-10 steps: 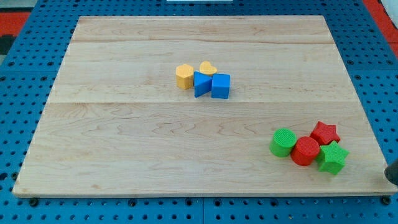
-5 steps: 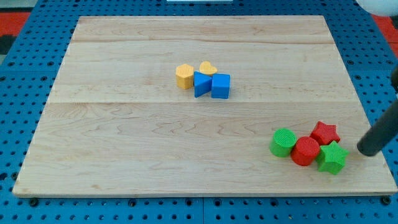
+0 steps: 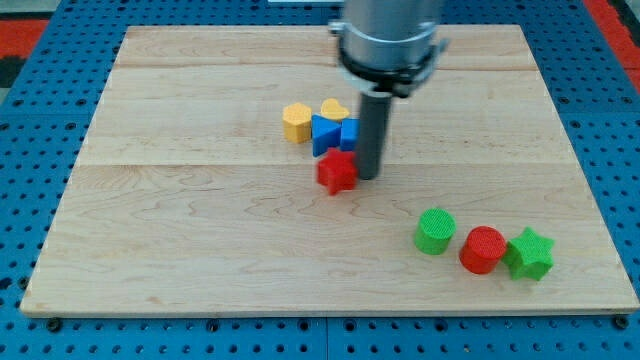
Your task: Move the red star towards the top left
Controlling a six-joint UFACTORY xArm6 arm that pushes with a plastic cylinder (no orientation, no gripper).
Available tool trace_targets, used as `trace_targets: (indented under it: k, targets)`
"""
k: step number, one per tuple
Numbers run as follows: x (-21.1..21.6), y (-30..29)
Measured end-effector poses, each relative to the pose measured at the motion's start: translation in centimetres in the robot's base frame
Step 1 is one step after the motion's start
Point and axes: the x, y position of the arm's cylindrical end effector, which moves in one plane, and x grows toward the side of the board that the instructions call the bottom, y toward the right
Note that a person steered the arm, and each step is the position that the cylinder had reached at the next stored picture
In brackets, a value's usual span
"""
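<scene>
The red star [image 3: 337, 172] lies near the middle of the wooden board [image 3: 180, 230], just below the blue blocks. My tip [image 3: 368, 177] is down on the board, touching the star's right side. The rod rises from there to the arm's grey body at the view's top and hides part of the blue cube [image 3: 349, 134].
A yellow hexagon [image 3: 296, 122], a yellow heart [image 3: 334, 109] and a blue triangle [image 3: 324, 134] cluster just above the star. A green cylinder [image 3: 435, 231], a red cylinder [image 3: 483, 250] and a green star [image 3: 529, 254] sit at the lower right.
My tip swept in from the board's right edge to the middle. The red star was pushed up and left out of the lower right group. The green and red cylinders shifted slightly left and down.
</scene>
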Motion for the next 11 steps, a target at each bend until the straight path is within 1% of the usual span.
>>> trace_targets:
  k: [1, 2, 3, 4, 5, 6, 7, 8, 9, 10, 11]
  targets:
    - [0.1, -5.1]
    - [1.9, -5.2]
    - [2.0, -6.9]
    - [1.7, -11.4]
    - [-1.8, -12.9]
    - [0.9, -13.5]
    - [1.2, -16.6]
    - [-5.8, -20.5]
    - [-8.6, -21.8]
    - [-6.3, -23.6]
    - [-9.1, -28.2]
